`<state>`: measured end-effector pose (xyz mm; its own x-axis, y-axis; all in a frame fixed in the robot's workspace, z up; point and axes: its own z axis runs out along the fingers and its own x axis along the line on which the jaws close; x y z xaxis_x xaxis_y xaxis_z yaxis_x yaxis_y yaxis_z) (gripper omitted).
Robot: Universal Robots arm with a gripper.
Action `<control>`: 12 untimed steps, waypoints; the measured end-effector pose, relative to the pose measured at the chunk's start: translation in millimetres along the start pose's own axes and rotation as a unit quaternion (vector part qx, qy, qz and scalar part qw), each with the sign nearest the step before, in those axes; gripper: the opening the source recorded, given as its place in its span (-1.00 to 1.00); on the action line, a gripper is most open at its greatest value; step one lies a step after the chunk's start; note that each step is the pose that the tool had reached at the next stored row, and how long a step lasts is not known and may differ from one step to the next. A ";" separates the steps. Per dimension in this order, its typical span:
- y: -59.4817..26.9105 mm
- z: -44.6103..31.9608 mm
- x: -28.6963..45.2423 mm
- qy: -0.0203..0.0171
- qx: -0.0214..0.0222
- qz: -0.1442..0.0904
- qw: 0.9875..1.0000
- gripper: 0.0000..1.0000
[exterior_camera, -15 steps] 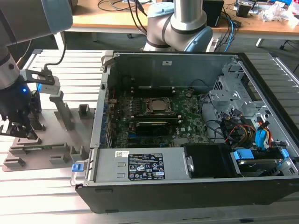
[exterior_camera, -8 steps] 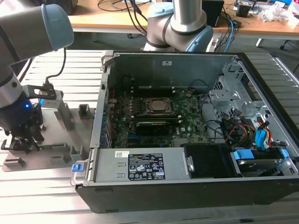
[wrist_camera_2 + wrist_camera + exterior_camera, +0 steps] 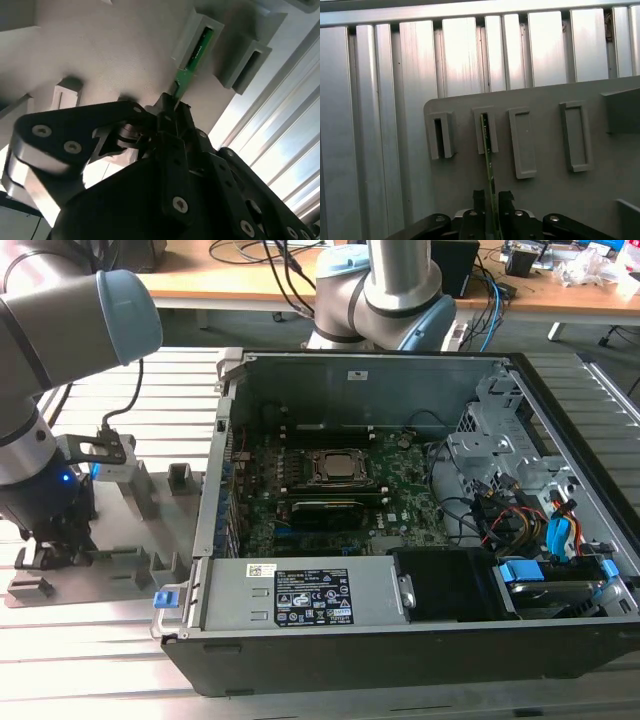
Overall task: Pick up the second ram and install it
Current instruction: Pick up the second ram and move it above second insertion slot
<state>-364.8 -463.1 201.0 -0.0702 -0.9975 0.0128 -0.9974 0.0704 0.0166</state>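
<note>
pick-up step: the gripper [image 3: 491, 199] is closing around the second ram [image 3: 488, 145], seated in a holder tray [image 3: 125, 565] slot at the exterior view's lower left; freeing it likely needs a straight pull.

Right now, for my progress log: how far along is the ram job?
Done: the gripper is at the tray, around the ram. In hand: nothing yet; the ram is between the closing fingers, its far end in a tray slot. Left: it is not lifted out, nor installed in the computer.
</note>
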 end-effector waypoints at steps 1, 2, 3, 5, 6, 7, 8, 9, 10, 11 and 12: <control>0.0 0.1 0.0 0.000 0.000 0.000 1.000 -0.69; 0.0 0.2 0.0 0.000 0.000 0.000 1.000 -0.69; 0.0 0.5 0.0 0.000 0.000 0.000 1.000 -0.72; 0.0 1.1 0.0 0.000 0.000 0.000 1.000 -0.72; 0.0 1.2 0.0 0.000 0.000 0.000 1.000 -0.72; 0.0 1.4 0.0 0.000 0.000 0.000 1.000 -0.72; 0.0 1.6 0.0 0.000 0.000 0.000 1.000 -0.72; 0.0 1.6 0.0 0.000 0.000 0.000 1.000 -0.72; 0.0 1.7 0.0 0.000 0.000 0.000 1.000 -0.72; 0.0 2.0 0.0 0.000 0.000 0.000 1.000 -0.72; 0.0 2.4 0.0 0.000 0.000 0.000 1.000 -0.72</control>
<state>-364.9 -463.1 198.6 -0.0702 -0.9975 0.0129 -0.9974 0.0704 0.0166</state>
